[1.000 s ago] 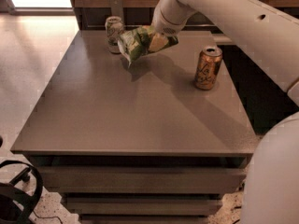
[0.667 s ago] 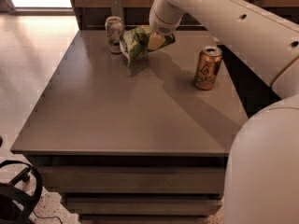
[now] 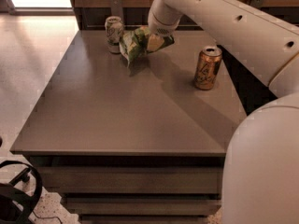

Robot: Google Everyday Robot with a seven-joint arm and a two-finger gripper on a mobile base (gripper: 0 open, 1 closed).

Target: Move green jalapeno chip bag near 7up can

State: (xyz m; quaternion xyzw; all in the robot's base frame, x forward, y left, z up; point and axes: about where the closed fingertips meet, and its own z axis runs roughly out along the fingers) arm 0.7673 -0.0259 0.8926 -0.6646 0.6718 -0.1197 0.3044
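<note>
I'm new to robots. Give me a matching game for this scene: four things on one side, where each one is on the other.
1 green jalapeno chip bag
2 7up can
3 orange-gold can
4 gripper

A standing alone on the right
B leftmost, farthest back
C letting go of the bag's right end
D being released just right of the leftmost can

Pairs: 1-D, 2-B, 3-A, 4-C

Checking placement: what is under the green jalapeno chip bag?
Only table and shadow show under the green jalapeno chip bag; the gripper at its right end hides that part.
</note>
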